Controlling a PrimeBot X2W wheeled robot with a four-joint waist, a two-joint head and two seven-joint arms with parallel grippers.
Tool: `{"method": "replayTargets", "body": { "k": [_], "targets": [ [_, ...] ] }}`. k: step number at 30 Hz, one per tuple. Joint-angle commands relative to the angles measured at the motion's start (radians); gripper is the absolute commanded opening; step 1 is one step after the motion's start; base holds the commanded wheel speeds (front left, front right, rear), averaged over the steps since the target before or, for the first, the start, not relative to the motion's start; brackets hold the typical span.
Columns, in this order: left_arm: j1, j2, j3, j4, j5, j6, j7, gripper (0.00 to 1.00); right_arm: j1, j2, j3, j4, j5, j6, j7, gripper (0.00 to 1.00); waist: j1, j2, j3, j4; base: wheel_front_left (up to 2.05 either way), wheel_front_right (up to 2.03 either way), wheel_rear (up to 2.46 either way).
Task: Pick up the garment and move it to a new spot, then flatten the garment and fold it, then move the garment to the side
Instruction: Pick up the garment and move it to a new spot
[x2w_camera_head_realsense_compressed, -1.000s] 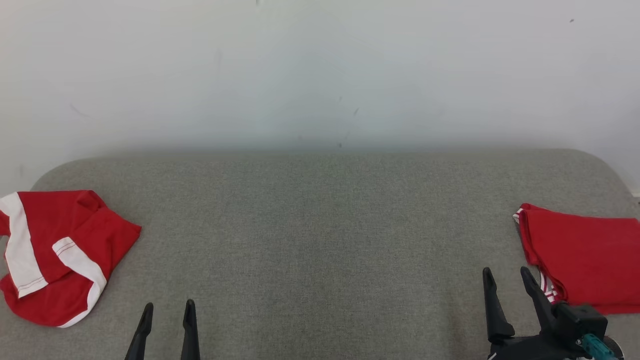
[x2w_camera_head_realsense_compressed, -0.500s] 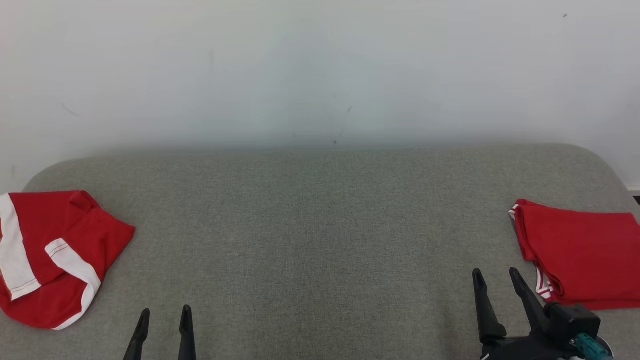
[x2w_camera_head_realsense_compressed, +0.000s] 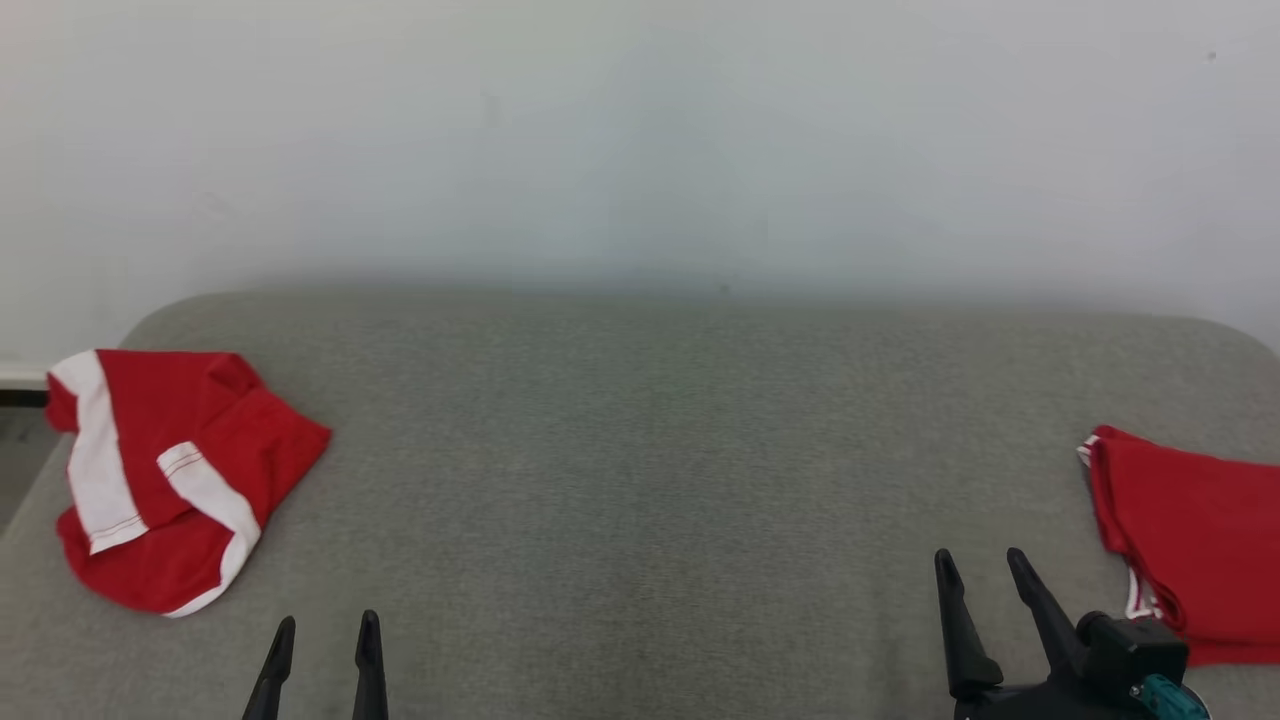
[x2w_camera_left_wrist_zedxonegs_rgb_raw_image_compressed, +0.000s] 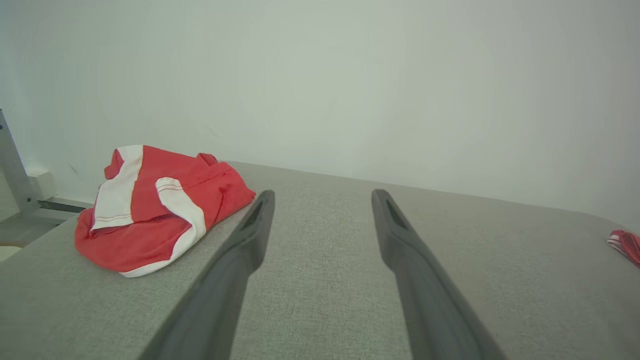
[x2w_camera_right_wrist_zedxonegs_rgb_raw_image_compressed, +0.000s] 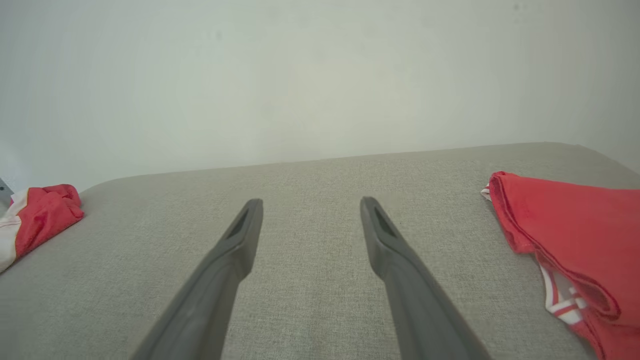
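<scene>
Overhead, crumpled garment (x2w_camera_head_realsense_compressed: 170, 475): red with white bands, heaped at the far left of the grey cushion (x2w_camera_head_realsense_compressed: 640, 450).
Overhead, folded garment (x2w_camera_head_realsense_compressed: 1195, 545): red, lying flat at the right edge, near the right gripper (x2w_camera_head_realsense_compressed: 978, 555).
Overhead, left gripper (x2w_camera_head_realsense_compressed: 327, 620): fingers apart, empty, over bare cushion.
Left wrist, left gripper (x2w_camera_left_wrist_zedxonegs_rgb_raw_image_compressed: 323, 192): fingers spread, nothing between them; crumpled garment (x2w_camera_left_wrist_zedxonegs_rgb_raw_image_compressed: 160, 215) ahead to their left, untouched.
Right wrist, right gripper (x2w_camera_right_wrist_zedxonegs_rgb_raw_image_compressed: 311, 200): fingers spread, empty; folded garment (x2w_camera_right_wrist_zedxonegs_rgb_raw_image_compressed: 570, 225) off to the right, untouched.

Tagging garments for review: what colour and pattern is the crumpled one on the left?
The crumpled garment is red with broad white bands, clearest in the left wrist view.
</scene>
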Motion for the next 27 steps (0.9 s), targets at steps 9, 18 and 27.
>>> {"method": "replayTargets", "body": {
  "k": [9,18,27],
  "targets": [
    [0.021,0.014,0.004,0.004,0.02,-0.006,-0.003,1.0,0.011,0.0,0.048,0.023,0.04,-0.003,-0.019,1.0,-0.0001,0.0,-0.018,0.221,0.0,0.0,0.0],
    [0.039,0.033,0.012,-0.001,0.016,-0.004,-0.003,1.0,0.009,0.001,0.082,0.044,0.067,-0.003,-0.034,1.0,-0.0001,0.0,-0.026,0.374,0.0,0.0,0.0],
    [0.062,0.025,0.046,-0.044,0.001,0.013,-0.003,1.0,-0.055,0.0,0.152,0.069,0.068,-0.003,-0.027,1.0,-0.0001,0.0,0.006,0.409,0.0,0.0,0.0]
  ]
}}
